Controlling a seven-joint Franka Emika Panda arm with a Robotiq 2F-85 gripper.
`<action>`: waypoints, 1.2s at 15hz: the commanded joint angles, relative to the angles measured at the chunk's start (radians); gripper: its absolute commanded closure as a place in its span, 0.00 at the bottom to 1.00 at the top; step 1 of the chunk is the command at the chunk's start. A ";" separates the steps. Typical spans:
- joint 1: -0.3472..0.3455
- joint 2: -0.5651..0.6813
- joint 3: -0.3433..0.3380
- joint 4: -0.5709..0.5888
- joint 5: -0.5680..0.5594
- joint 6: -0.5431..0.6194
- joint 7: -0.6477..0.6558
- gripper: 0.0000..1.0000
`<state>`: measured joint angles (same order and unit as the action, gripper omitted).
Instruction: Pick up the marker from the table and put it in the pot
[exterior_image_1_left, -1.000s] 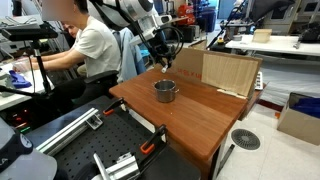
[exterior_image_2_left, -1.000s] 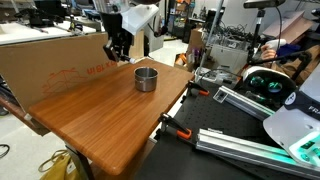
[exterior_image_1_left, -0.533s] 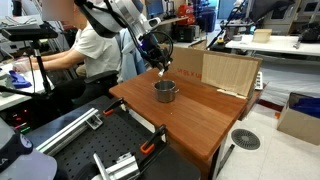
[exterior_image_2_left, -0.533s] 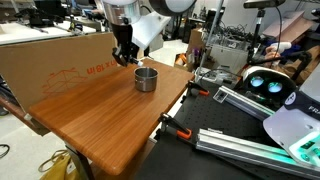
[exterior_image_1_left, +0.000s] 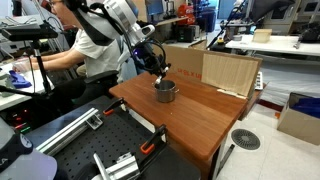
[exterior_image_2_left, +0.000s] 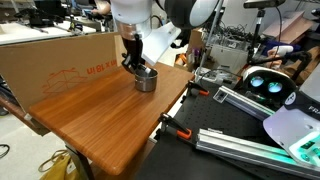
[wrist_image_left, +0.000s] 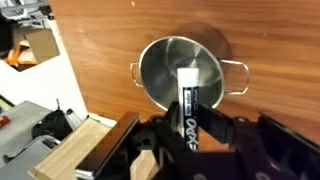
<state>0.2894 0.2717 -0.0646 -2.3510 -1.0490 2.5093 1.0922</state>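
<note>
My gripper (wrist_image_left: 188, 118) is shut on the marker (wrist_image_left: 187, 100), a dark pen with a white tip that points into the pot. The pot (wrist_image_left: 168, 68) is a small shiny silver pot with two side handles, standing on the reddish-brown table (wrist_image_left: 100, 50) directly below the marker. In both exterior views the gripper (exterior_image_1_left: 160, 75) (exterior_image_2_left: 133, 63) hangs just above the pot (exterior_image_1_left: 165, 92) (exterior_image_2_left: 146, 80), near the table's (exterior_image_1_left: 200, 115) (exterior_image_2_left: 100, 120) far edge. The marker's white tip can just be made out in the exterior views.
A cardboard sheet (exterior_image_1_left: 228, 72) (exterior_image_2_left: 50, 62) stands along the table's back edge. A person (exterior_image_1_left: 90, 50) sits close behind the arm. A black metal workbench with rails and clamps (exterior_image_1_left: 100, 145) (exterior_image_2_left: 240, 135) adjoins the table. A cardboard box (exterior_image_1_left: 300, 118) sits on the floor.
The arm has swung lower and moved over the pot with the marker held in it. The gripper now hangs just above the pot's rim.
</note>
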 joint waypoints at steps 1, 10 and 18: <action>-0.031 -0.027 0.030 -0.031 -0.077 -0.007 0.093 0.94; -0.068 -0.011 0.036 -0.028 -0.133 -0.029 0.206 0.94; -0.075 0.006 0.059 -0.016 -0.225 -0.103 0.376 0.94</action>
<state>0.2345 0.2726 -0.0368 -2.3701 -1.2095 2.4451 1.3920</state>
